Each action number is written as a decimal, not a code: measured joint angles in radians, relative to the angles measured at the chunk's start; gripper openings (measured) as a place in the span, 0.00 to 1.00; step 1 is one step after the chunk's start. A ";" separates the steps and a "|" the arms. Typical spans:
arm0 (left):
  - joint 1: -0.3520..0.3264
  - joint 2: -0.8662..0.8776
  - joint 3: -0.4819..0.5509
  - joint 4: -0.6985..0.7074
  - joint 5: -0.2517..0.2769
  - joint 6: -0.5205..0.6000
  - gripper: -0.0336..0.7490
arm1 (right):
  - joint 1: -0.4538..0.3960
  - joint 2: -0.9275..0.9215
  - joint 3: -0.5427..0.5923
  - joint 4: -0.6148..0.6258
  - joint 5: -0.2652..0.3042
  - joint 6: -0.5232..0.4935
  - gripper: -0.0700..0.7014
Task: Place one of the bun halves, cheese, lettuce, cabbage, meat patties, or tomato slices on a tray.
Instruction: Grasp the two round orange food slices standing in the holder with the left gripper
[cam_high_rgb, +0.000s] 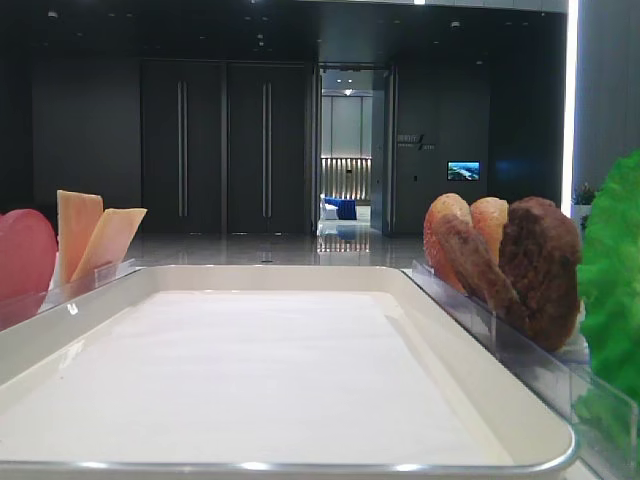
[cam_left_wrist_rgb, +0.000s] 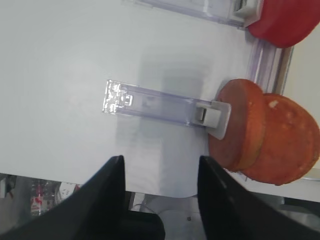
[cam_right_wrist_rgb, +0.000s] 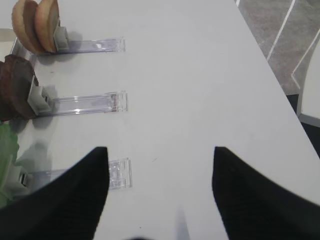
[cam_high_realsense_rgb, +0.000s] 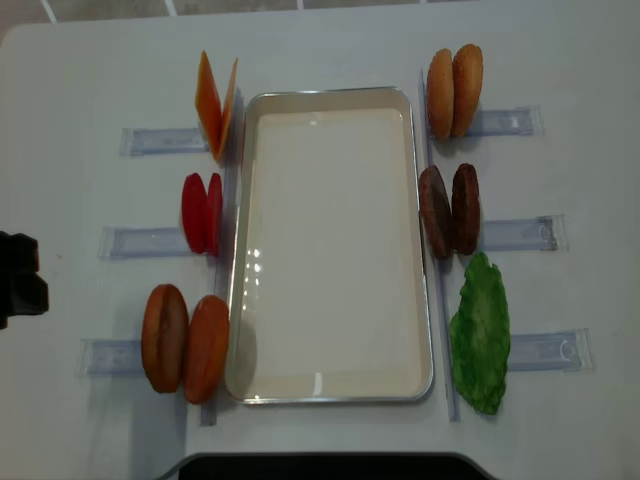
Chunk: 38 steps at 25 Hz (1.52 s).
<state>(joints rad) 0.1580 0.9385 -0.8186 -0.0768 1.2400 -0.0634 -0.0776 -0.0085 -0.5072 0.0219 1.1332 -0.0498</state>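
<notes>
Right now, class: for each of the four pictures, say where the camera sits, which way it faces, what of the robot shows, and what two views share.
Exterior high: low at the tray end, facing along it; no robot.
Right wrist: above the table, looking down past the open right gripper.
Left wrist: looking down past the open left gripper.
Realsense: overhead, straight down; a dark part at the left edge.
Shared: meat patties in right wrist and overhead.

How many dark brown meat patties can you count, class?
2 meat patties: standing side by side on the tray's right, between the bun halves and lettuce. None appear hidden.
</notes>
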 joint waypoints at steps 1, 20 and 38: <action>-0.035 0.016 0.000 0.018 -0.001 -0.023 0.51 | 0.000 0.000 0.000 0.000 0.000 0.000 0.65; -0.838 0.296 -0.113 0.211 -0.118 -0.784 0.51 | 0.000 0.000 0.000 0.000 0.000 0.000 0.65; -0.913 0.490 -0.133 0.195 -0.205 -0.906 0.66 | 0.000 0.000 0.000 0.000 0.000 0.000 0.65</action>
<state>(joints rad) -0.7550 1.4284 -0.9514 0.1177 1.0349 -0.9697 -0.0776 -0.0085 -0.5072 0.0219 1.1332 -0.0498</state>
